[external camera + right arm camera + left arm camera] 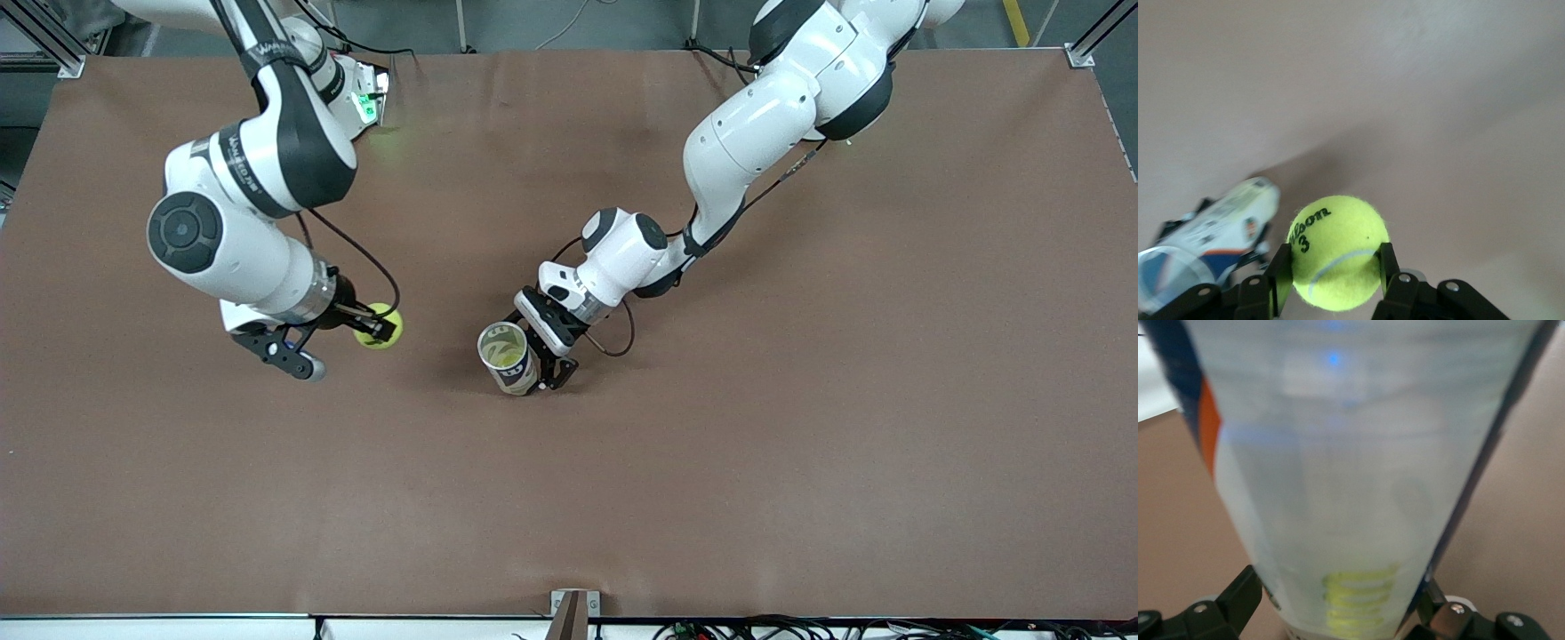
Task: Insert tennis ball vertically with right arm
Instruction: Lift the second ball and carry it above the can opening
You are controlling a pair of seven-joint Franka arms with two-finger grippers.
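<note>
Clear plastic ball can (508, 357) with a dark printed label stands lowest, centre frame, mouth up, tilted a little, with yellow-green showing inside. Left gripper (544, 363), jaws spread wide, clasps its wall. Right gripper (372, 331), mid-left of frame, is clamped on 1 fuzzy yellow-green tennis ball (380, 325). Key relation: can mouth lies toward the left arm's end from the ball, long axis near vertical, so ball likely must go over the mouth, then down.

Yellow-green tennis ball (380, 325), Wilson 3 print, pinched in the right gripper (1336, 267), over the table. Clear can (508, 357), upright, mouth open, in the left gripper (544, 364), toward table centre.
</note>
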